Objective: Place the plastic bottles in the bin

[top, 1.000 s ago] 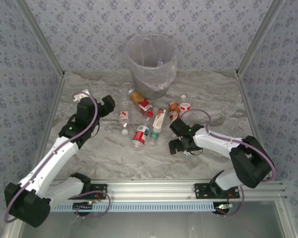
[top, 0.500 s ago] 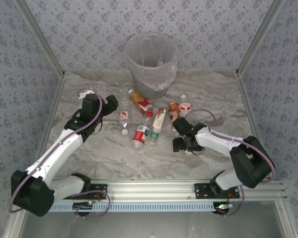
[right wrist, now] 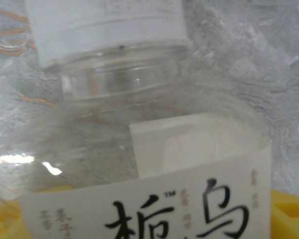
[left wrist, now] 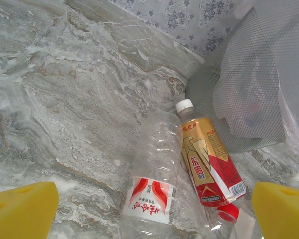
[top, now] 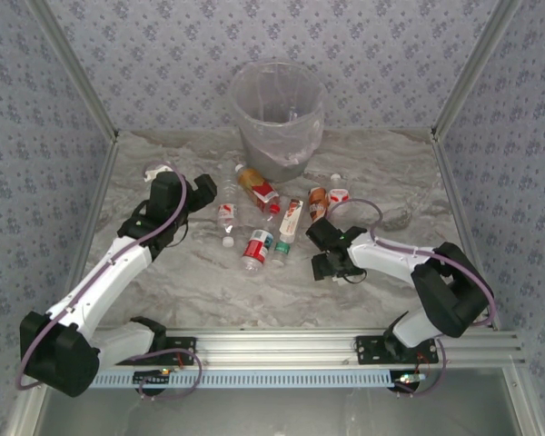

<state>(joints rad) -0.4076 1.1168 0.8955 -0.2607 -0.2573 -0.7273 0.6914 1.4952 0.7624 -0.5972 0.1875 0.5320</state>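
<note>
The bin (top: 277,113), grey with a clear liner, stands at the back middle and shows again as the bin (left wrist: 249,89). Several plastic bottles lie in front of it. My left gripper (top: 204,193) hovers open over a clear bottle with a red-and-white label (left wrist: 150,199), beside a gold-and-red bottle (left wrist: 207,167). My right gripper (top: 314,232) is at the near end of a brown-labelled bottle (top: 317,202). Up close, a white-capped clear bottle (right wrist: 139,124) lies between the right gripper's (right wrist: 149,219) yellow pads (right wrist: 289,214); contact is unclear.
Around the middle lie a red-labelled bottle (top: 257,247), a white-and-orange one (top: 289,221) and a red-and-white one (top: 338,194). Patterned walls close the table on three sides.
My left arm has moved only slightly. My right gripper has hardly moved, and its jaws have narrowed.
</note>
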